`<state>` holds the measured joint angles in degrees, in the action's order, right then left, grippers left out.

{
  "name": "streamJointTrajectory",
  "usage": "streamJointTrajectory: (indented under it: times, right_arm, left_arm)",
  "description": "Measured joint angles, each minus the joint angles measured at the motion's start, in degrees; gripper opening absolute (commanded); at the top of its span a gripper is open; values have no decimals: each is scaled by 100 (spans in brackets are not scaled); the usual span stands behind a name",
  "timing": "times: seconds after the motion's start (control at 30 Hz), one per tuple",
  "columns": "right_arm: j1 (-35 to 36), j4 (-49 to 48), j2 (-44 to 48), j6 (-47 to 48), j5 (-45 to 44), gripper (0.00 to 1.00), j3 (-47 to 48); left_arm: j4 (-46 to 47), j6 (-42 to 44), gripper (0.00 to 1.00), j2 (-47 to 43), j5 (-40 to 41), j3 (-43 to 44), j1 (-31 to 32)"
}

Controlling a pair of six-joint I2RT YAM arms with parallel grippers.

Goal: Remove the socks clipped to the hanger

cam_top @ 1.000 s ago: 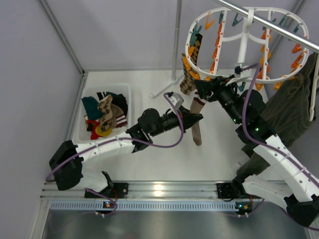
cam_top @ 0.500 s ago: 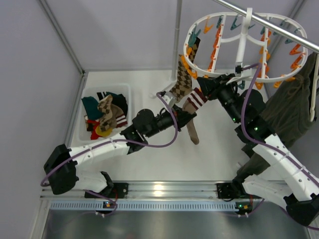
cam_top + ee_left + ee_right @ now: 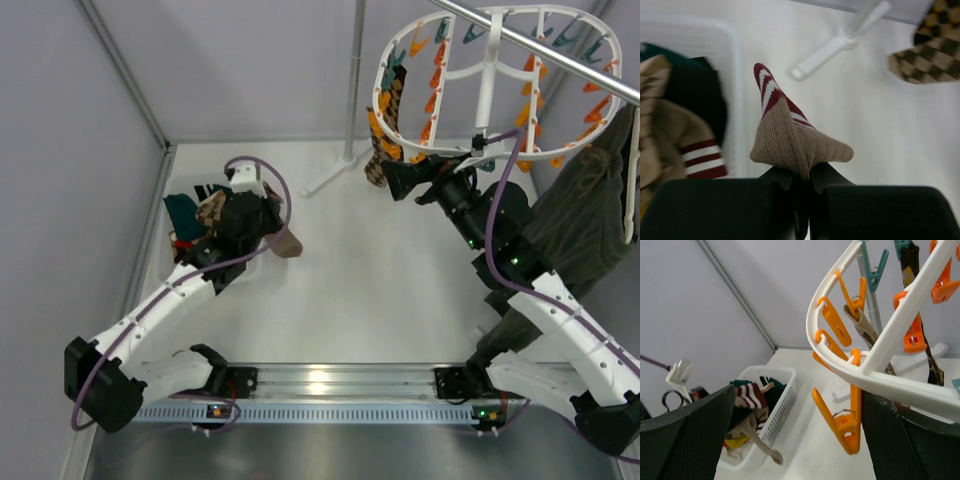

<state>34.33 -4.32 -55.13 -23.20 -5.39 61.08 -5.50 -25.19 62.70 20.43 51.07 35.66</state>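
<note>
Sock (image 3: 790,140) in left claw (image 3: 804,176), right claw (image 3: 799,410) agape

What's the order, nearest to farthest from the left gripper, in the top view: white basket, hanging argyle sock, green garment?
1. White basket, beside the left gripper, far left.
2. Argyle sock, clipped to the hanger, middle back.
3. Green garment, far right edge.
</note>
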Motion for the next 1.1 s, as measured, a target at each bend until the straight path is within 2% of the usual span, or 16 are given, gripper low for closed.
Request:
streamJointTrajectory:
  times: [0.27,0.53,0.67,0.83,1.07,1.1]
  right_arm:
    - [0,26,715,-120,308,99,-643]
    - [0,-4,1788,-240,601,99,-1368]
    - [-7,24,2107,-236,708,99,-1521]
    - [-7,173,2175,-162,896,100,-1493]
    - [-7,599,2116,-22,839,99,-1143]
    - [-7,662,2096,-17,793,99,-1102]
  left_arm:
    - [-2201,70,7,138,479,1482,-1690]
    - [-3285,879,12,1325,702,3679,-2859]
    - [-3602,1215,13,2011,680,3919,-3176]
    - [-3888,1331,15,2977,164,3781,-3241]
    - [-4006,1283,37,4074,-308,3569,-3237]
    - [-4026,1270,51,4168,-319,3560,-3237]
